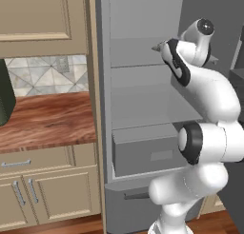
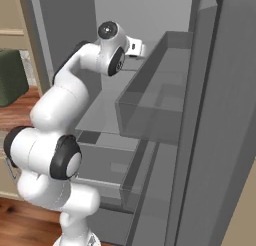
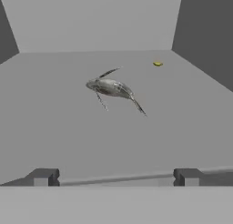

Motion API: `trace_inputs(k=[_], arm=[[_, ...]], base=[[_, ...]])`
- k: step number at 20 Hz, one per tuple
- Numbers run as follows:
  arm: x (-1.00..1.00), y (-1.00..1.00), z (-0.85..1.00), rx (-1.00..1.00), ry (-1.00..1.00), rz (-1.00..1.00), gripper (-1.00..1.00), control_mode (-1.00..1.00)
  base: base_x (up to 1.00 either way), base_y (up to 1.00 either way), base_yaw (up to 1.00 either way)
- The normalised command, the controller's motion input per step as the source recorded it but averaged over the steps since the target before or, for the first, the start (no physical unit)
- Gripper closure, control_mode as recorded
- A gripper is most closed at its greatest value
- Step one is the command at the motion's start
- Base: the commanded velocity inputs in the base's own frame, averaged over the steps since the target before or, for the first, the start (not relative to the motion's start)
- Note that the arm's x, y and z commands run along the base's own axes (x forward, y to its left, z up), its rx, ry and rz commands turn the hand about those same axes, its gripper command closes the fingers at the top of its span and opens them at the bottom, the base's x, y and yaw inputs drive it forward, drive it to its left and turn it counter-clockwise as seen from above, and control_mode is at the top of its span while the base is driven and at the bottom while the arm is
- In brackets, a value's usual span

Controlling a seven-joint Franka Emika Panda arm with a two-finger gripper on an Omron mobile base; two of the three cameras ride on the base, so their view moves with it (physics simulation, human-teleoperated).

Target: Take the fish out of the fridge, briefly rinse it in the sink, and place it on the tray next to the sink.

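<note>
Fish [image 3: 113, 88] lies on the fridge [image 3: 54, 127] shelf ahead of my gripper [image 3: 114, 176], fingers apart, nothing held.

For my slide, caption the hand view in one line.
Open fingers face the fish lying on a fridge shelf, a small yellow object behind it.

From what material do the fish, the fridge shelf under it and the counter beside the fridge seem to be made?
The fish: it looks like wet, scaly skin, silvery grey with dark mottling and a slight sheen. The fridge shelf: probably matte plastic or painted metal, a flat, even pale grey without reflections. The counter: polished wood, or a wood-look surface, reddish brown with visible grain.
</note>
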Motion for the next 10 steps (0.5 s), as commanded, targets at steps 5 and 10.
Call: trace_inputs(k=[5, 10], arm=[[0.55, -0.12, -0.01, 0.00, 0.04, 0.00, -1.00, -1.00], [0.39, 0.00, -0.05, 0.00, 0.01, 0.00, -1.00, -1.00]], base=[[0.00, 0.00, 0.00], [0.00, 0.00, 0.00]])
